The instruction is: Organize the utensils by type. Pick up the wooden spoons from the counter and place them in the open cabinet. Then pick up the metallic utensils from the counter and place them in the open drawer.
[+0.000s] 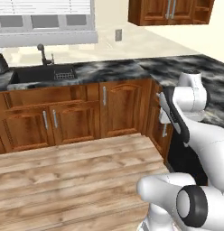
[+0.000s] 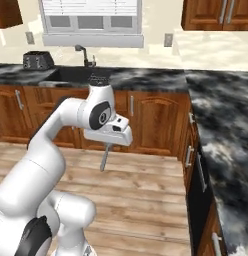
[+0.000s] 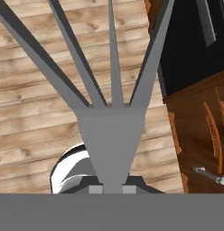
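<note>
While clamped in end effector (image 2: 108, 146) — fork (image 3: 109, 90) | tines over wooden floor (image 1: 64, 176)

- Left/right base cams: behind white arm (image 1: 195, 135), facing fwd-down; both share black marbled stone counter (image 2: 146, 79) and sink corner.
- Hand cam: v. close, looking down at pale plank floor (image 3: 32, 113).

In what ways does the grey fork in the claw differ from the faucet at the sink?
The fork hangs from the shut claw over the wooden floor, tines upward; the faucet stands upright at the sink. The fork is flat and splits into four tines; the faucet is one curved spout. Both are slim and grey.
</note>
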Robot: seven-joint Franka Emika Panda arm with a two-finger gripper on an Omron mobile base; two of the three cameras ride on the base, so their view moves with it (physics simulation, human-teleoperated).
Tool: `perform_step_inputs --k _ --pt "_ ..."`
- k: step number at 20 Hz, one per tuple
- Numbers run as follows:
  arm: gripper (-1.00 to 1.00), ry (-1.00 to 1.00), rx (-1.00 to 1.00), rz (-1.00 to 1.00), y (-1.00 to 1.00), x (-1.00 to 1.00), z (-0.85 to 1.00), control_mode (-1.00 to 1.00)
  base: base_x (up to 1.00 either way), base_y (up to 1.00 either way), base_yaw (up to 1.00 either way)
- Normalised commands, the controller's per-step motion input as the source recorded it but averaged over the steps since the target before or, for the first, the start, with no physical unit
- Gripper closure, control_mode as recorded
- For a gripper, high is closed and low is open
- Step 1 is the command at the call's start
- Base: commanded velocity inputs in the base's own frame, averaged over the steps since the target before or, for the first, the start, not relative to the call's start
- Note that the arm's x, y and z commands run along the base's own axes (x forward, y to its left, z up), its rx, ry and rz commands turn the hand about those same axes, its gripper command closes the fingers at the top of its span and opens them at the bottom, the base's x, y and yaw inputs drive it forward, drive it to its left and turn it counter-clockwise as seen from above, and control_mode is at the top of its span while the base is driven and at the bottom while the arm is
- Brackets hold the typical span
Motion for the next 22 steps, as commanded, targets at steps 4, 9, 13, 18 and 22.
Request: perform_step_inputs --k 4,9,13,18,22 --pt "1.0 0.0 0.0 0.0 0.0 0.0 0.0 1.0 -1.0 0.2 0.25" --pt "1.0 0.0 0.0 0.0 0.0 0.0 0.0 1.0 -0.8 0.41 0.1" --pt "1.0 0.0 0.0 0.0 0.0 0.0 0.0 1.0 -0.56 0.72 0.0" --pt "1.0 0.0 0.0 0.0 0.0 0.0 0.0 1.0 -0.5 0.81 0.0" --pt "1.0 0.0 0.0 0.0 0.0 0.0 0.0 1.0 -0.39 0.83 0.0"
